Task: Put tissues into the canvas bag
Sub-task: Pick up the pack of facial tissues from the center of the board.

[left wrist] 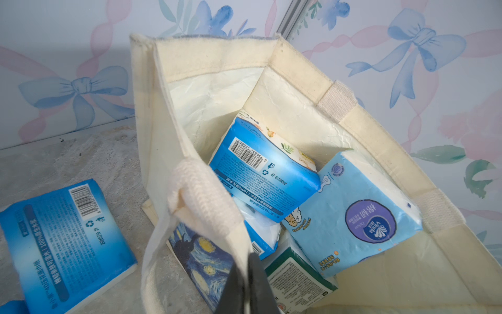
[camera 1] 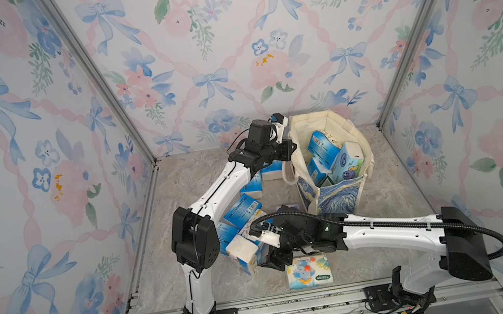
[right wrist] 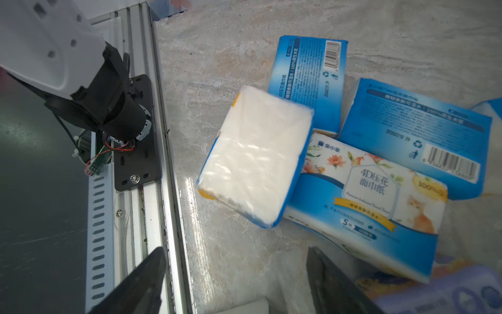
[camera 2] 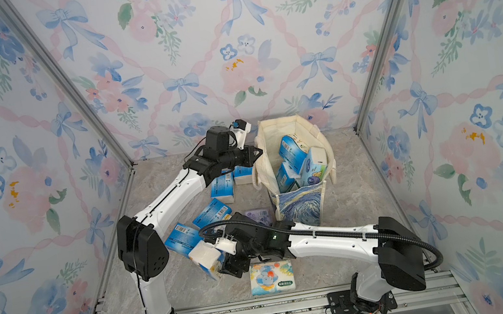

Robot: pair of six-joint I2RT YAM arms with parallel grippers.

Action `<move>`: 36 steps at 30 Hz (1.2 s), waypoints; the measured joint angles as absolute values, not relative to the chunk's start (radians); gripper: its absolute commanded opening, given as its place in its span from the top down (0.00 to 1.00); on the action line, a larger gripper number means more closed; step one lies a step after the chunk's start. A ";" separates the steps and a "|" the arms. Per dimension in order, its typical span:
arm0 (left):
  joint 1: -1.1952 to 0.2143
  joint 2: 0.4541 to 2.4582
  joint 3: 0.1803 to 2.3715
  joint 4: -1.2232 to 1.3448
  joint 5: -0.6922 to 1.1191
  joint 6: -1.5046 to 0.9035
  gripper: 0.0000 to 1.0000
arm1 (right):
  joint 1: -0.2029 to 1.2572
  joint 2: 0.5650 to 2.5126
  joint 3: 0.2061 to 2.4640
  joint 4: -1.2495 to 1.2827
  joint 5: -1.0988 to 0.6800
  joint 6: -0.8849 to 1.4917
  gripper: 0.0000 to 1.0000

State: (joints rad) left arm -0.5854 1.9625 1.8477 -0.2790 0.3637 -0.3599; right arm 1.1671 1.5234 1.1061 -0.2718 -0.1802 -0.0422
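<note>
Right wrist view: lilac pack (right wrist: 448,296) cut off, lower right.
Your right gripper (right wrist: 236,250): spread, empty.
Left gripper (left wrist: 248,262): clamped on canvas bag (left wrist: 217,54) rim.

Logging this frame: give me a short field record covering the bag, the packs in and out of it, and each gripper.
canvas bag: upright, mouth open
packs in bag: at least four visible
loose packs: blue pile beside the bag, plus cartoon-print pack and lilac pack
left gripper: shut, apparently pinching the bag's rim by a handle
right gripper: open, empty, near white-faced pack
</note>
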 measured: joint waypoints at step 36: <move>-0.568 1.963 1.848 -0.287 0.391 -0.360 0.91 | 1.200 1.807 1.366 -0.350 -0.125 0.083 0.04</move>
State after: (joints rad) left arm -0.5678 1.9625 1.8477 -0.2867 0.3908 -0.3599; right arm 1.1999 1.8072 1.3659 -0.3504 -0.1253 0.0826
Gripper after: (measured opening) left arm 0.089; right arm 0.965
